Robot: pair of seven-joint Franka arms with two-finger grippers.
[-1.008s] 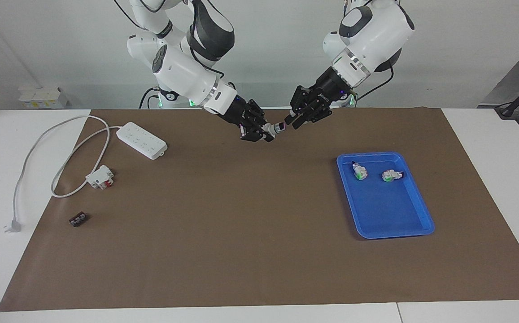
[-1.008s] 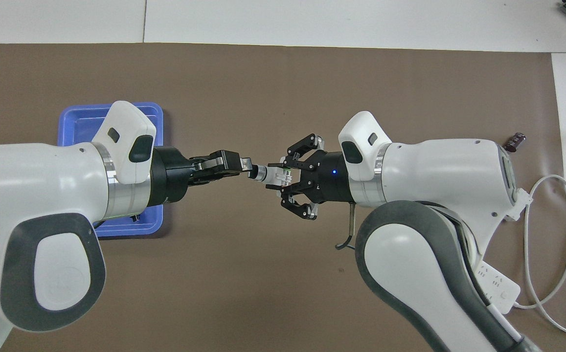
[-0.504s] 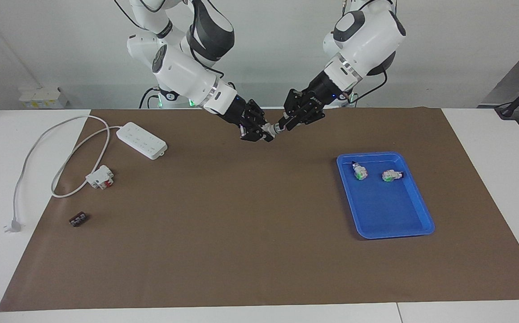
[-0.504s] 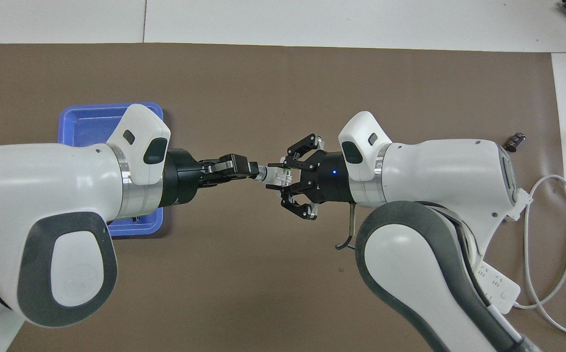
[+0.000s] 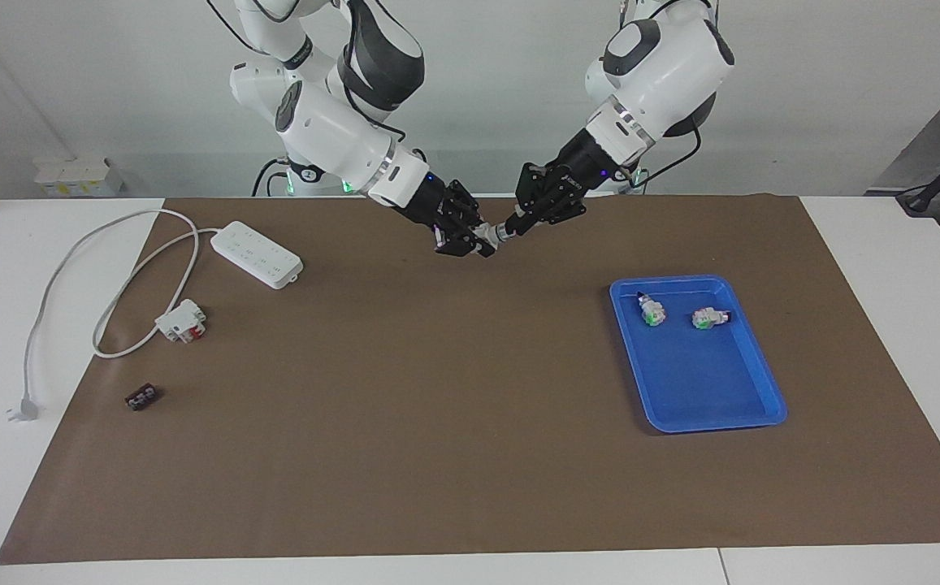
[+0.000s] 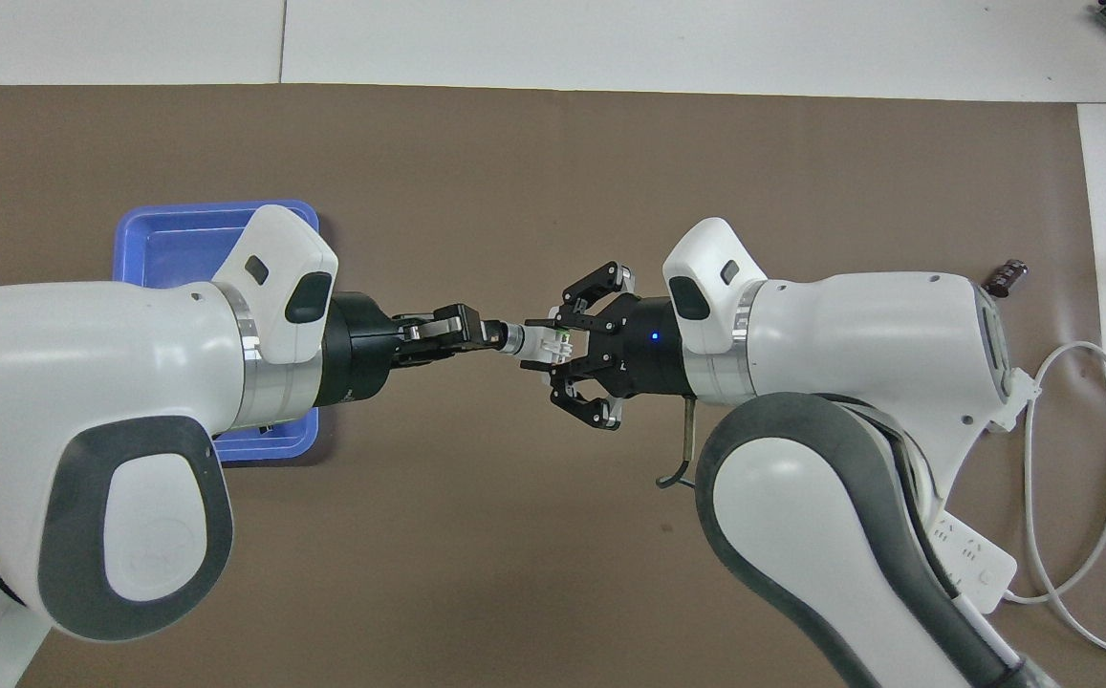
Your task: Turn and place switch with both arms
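The switch (image 5: 489, 236) is held in the air between both grippers, over the brown mat near the robots. It shows in the overhead view (image 6: 531, 342) with its green mark up. My right gripper (image 5: 476, 237) is shut on its white body, also seen from overhead (image 6: 553, 350). My left gripper (image 5: 510, 227) meets it from the tray's side, with its fingers closed around the black knob end (image 6: 493, 334). The knob tip is hidden between the fingers. Two like switches (image 5: 650, 311) (image 5: 705, 318) lie in the blue tray (image 5: 705, 390).
The blue tray (image 6: 170, 239) is partly under my left arm from overhead. A white power strip (image 5: 257, 254) with its cable, a white block with red parts (image 5: 181, 320) and a small black ridged piece (image 5: 141, 397) lie toward the right arm's end.
My left gripper moved in toward the switch and its fingers closed around the knob end. My right gripper held the switch still.
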